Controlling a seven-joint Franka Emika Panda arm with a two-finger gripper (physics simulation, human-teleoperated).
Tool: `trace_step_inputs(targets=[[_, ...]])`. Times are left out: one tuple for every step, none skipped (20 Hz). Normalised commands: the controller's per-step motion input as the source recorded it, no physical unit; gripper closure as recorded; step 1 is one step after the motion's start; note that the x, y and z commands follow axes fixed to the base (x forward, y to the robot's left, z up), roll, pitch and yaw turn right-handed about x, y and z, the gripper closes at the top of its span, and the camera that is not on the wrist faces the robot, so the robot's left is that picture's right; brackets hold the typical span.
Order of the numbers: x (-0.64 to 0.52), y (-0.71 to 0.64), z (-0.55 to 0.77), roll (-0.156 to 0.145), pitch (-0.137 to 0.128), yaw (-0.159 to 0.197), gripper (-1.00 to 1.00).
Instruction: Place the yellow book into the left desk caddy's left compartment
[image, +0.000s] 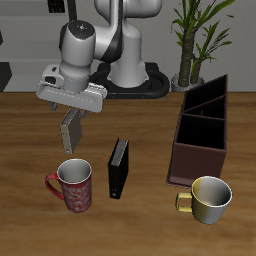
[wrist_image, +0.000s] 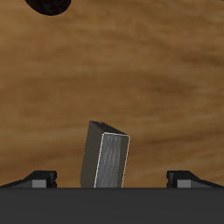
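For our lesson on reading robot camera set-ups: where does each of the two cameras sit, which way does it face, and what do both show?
Exterior view: in front of and above the table, facing the robot's base; shows the arm, the gripper, the left desk caddy.
Wrist view: on the gripper, facing down at the table; shows its fingertips.
Shared: the yellow book between the open fingers.

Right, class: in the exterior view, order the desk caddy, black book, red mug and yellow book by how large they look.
1. Left desk caddy, clearly largest.
2. Red mug and black book: too alike to rank.
3. Yellow book, smallest, though the gripper hides part of it.
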Motion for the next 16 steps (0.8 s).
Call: trace_step_inputs(targets=[[-0.04,-0.10,-0.66,-0.024,0.099,-0.151,-1.00],[0.04,0.05,-0.40,-0.001,0.032,0.062,-1.00],[0.15,0.02,-0.72,0.025,0.108,0.084,-1.00],[0.01,-0.18,-0.51,-0.067,0.093,-0.106,-1.00],[0.04,0.03,-0.49,0.027,0.025,-0.002,-1.00],[0.04,-0.04,-0.43,0.013,0.080,-0.026,-1.00],[0.06,0.08,0.01,0.000,0.000,0.000,-1.00],[0.05,-0.13,-0.70,-0.067,0.079,-0.054,-1.00],[0.08,-0.09,-0.47,-0.016,0.075,-0.029,-1.00],[0.07,-0.07,-0.53,-0.073,0.169,-0.044,-1.00],[0.00,-0.03,-0.70,-0.060,0.095,-0.038,-1.00],[-0.02,-0.08,-0.28,-0.027,0.033,-0.040,1.00],[-0.01,-0.02,-0.20,-0.014,0.069,-0.089,1.00],[-0.07,-0.02,-0.06,-0.009,-0.006,-0.007,1.00],[-0.06,0.07,0.05,0.013,-0.025,-0.007,1.00],[-0.06,0.07,0.11,0.016,-0.024,-0.017,1.00]])
